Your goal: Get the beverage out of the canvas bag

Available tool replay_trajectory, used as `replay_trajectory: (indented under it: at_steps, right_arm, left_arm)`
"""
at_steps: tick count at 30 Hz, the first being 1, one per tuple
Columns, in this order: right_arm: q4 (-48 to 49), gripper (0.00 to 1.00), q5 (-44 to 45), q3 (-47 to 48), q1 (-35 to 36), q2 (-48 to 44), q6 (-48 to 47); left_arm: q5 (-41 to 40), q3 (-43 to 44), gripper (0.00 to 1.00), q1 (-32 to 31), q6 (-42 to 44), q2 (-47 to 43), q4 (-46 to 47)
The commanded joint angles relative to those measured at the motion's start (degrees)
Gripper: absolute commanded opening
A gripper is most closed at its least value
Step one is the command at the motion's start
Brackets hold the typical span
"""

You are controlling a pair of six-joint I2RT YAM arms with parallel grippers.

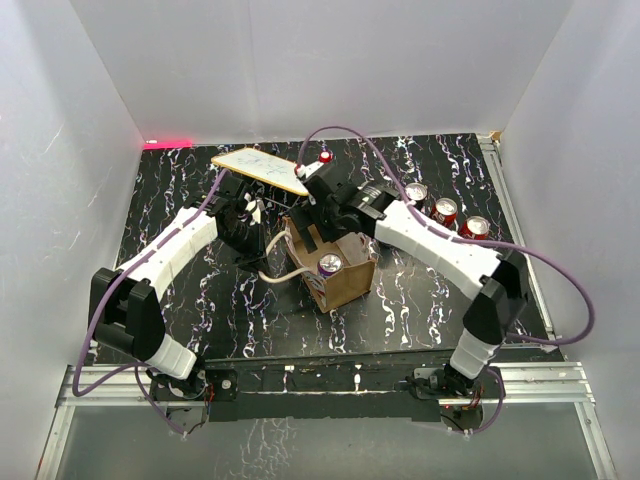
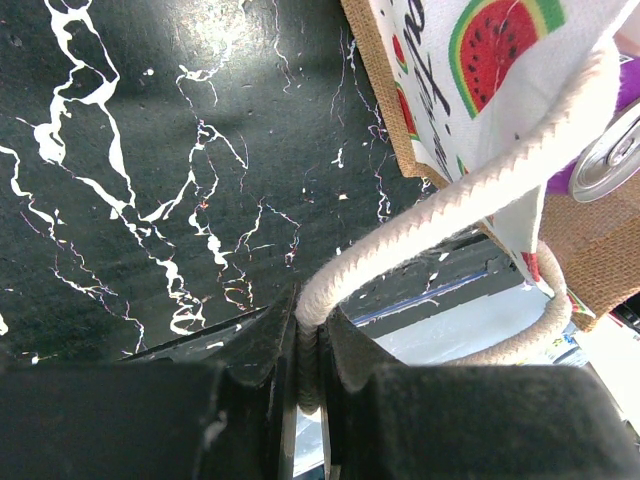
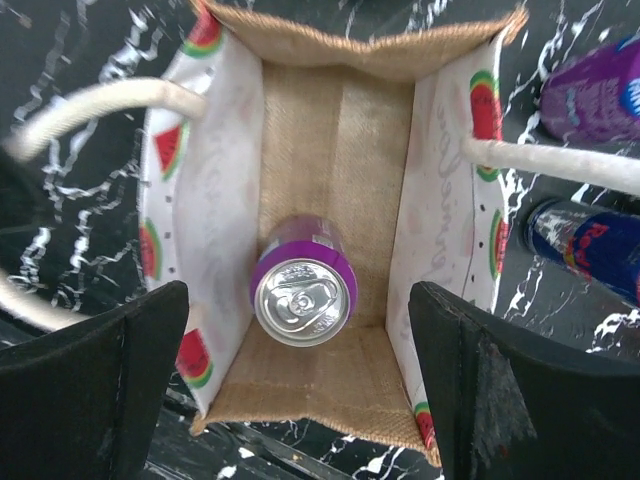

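Left gripper point(image 2: 308, 395): jaws pinched shut on cream rope handle point(image 2: 450, 195), low over black marbled table point(image 2: 150, 150).
Right gripper point(image 3: 297, 292): jaws spread wide, holding nothing, poised over mouth of canvas bag point(image 3: 335, 130).
Beverage can point(image 3: 300, 245): purple, silver top up, upright on bag's brown floor toward one end, untouched.
Bag: upright mid-table, watermelon print outside.
Three cans point(image 1: 445, 211): in a row right of bag, apart from it.
Tan board point(image 1: 258, 168): behind bag.

Dark script lettering is seen on the white watermelon-print side of the canvas bag point(image 2: 440, 100), cropped and illegible. Emblems on a blue can point(image 3: 575, 245) and a purple can point(image 3: 590, 95) beside the bag cannot be read.
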Motion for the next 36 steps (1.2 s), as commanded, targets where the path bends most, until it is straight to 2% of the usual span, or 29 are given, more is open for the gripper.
replay_trajectory:
  at_steps: [1,16,20,26,28,32,36]
  right_arm:
    - [-3.6,0.96,0.3,-0.1,-0.3,3.4,0.2]
    - [-5.7,0.96,-7.2,-9.3,-0.3,13.2,0.0]
    - [-5.7,0.84,-7.4,-6.9,-0.3,13.5,-0.1]
    - [-6.5,0.42,-7.0,0.6,-0.3,11.3,-0.3]
    - [-6.7,0.34,-6.0,2.7,-0.3,10.1,-0.2]
    - [-5.0,0.25,-4.6,6.2,-0.3,5.6,0.2]
    - [1.1,0.23,-3.8,3.9,-0.3,-2.6,0.4]
  left_arm:
    - [0.8,0.1,0.00,-0.3,0.6,-1.8,-0.9]
    - [0.8,-0.7,0.00,-0.3,0.6,-1.9,-1.2]
    - [0.8,-0.4,0.00,-0.3,0.6,-1.9,-1.3]
    - [0.8,-0.5,0.00,-0.3,0.7,-1.9,-1.3]
    - [0.9,-0.6,0.00,-0.3,0.7,-1.8,-1.3]
    - [1.0,-0.5,0.00,-0.3,0.7,-1.7,-1.2]
    - [1.0,-0.7,0.00,-0.3,0.7,-1.7,-0.9]
